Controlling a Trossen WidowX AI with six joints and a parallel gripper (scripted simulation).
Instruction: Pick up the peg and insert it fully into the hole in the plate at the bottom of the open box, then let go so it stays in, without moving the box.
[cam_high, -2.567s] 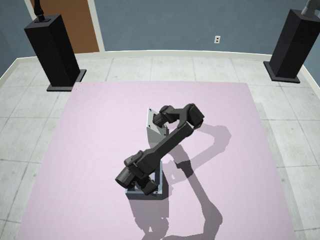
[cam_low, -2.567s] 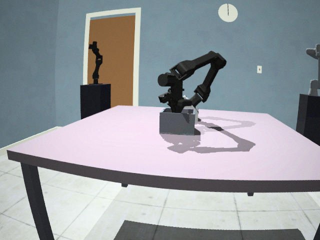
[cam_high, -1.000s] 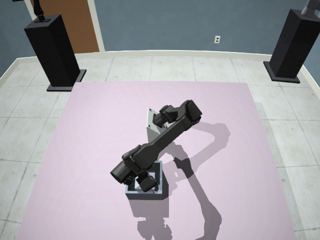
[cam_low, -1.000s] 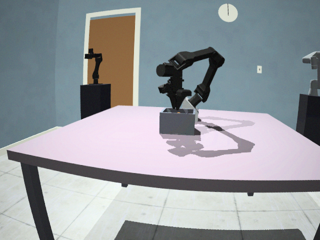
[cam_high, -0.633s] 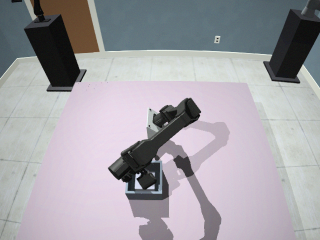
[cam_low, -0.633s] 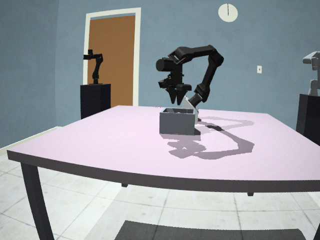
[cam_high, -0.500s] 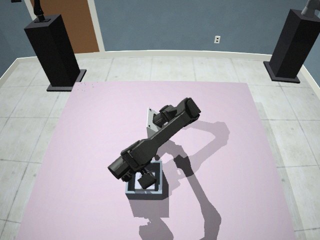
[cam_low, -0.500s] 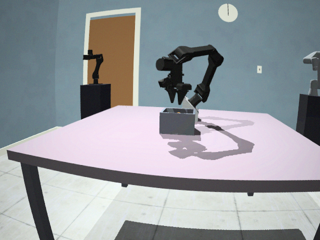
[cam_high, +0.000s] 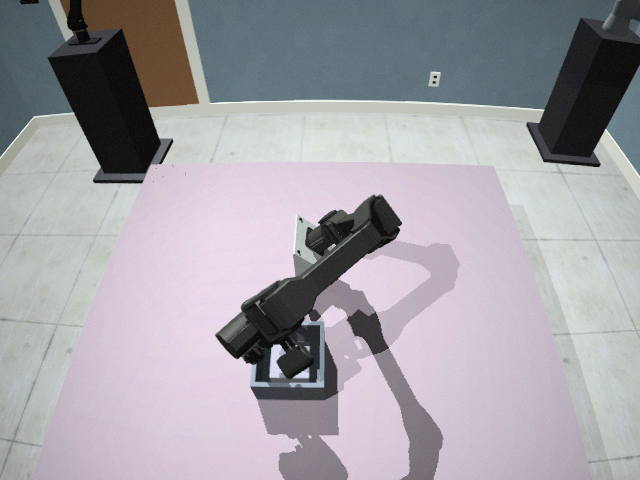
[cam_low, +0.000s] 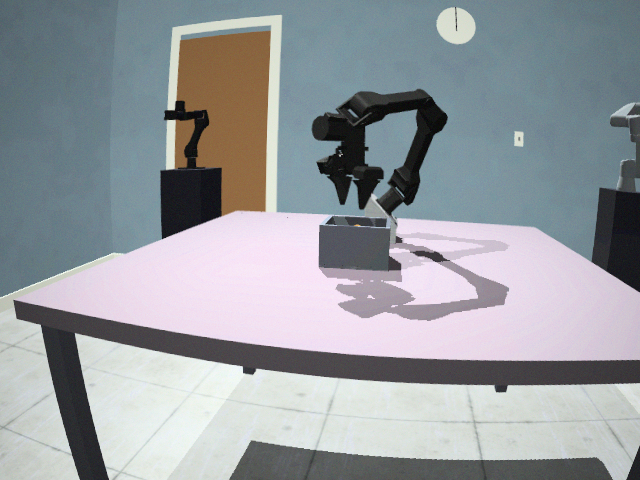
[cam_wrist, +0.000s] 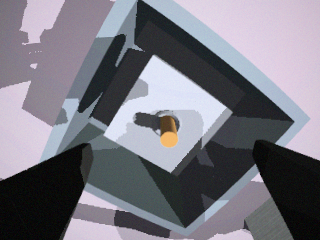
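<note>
The open grey-blue box (cam_wrist: 175, 115) sits on the pink table; it also shows in the top view (cam_high: 289, 369) and the exterior view (cam_low: 354, 241). In the wrist view the orange peg (cam_wrist: 170, 130) stands upright in the hole of the pale plate (cam_wrist: 170, 110) at the box's bottom, seen end-on. My gripper (cam_low: 354, 192) hangs above the box's rim, clear of it, with its fingers wide open and empty. In the wrist view the two dark fingers frame the box from either side. In the top view the arm hides most of the box's inside.
The arm's grey base mount (cam_high: 305, 248) stands just behind the box. Black pedestals (cam_high: 105, 103) (cam_high: 584, 93) with other arms stand on the floor beyond the table.
</note>
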